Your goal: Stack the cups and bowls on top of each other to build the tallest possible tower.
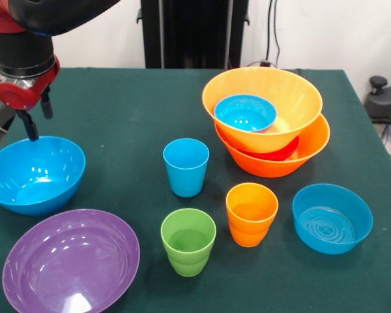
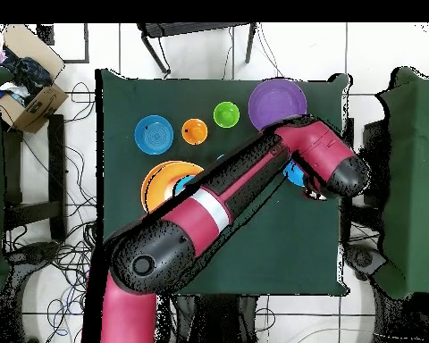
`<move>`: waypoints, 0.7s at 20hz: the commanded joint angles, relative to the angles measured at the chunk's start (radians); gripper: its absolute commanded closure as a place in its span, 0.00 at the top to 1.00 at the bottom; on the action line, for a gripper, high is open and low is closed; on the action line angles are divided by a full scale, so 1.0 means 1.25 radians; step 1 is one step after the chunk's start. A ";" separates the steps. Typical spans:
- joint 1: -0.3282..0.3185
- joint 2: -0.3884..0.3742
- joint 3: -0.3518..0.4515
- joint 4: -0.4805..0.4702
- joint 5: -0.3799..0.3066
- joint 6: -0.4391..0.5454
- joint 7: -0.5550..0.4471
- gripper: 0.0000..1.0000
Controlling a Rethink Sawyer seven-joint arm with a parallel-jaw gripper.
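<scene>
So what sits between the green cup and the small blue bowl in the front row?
The orange cup stands between the green cup and the small blue bowl, touching neither. The front view shows it plainly; the overhead view shows the same row.

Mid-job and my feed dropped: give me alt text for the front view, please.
The gripper hangs, fingers apart, over the far rim of a large blue bowl at the left of the green table. At right stands the tower: two orange bowls, red and small blue nested. Loose: purple bowl, three cups, another blue bowl.
</scene>
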 commanded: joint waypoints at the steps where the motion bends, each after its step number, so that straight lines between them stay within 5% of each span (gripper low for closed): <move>1: 0.003 0.028 0.118 0.010 0.024 0.020 -0.010 1.00; 14: 0.000 0.041 0.150 0.002 0.061 0.059 -0.045 1.00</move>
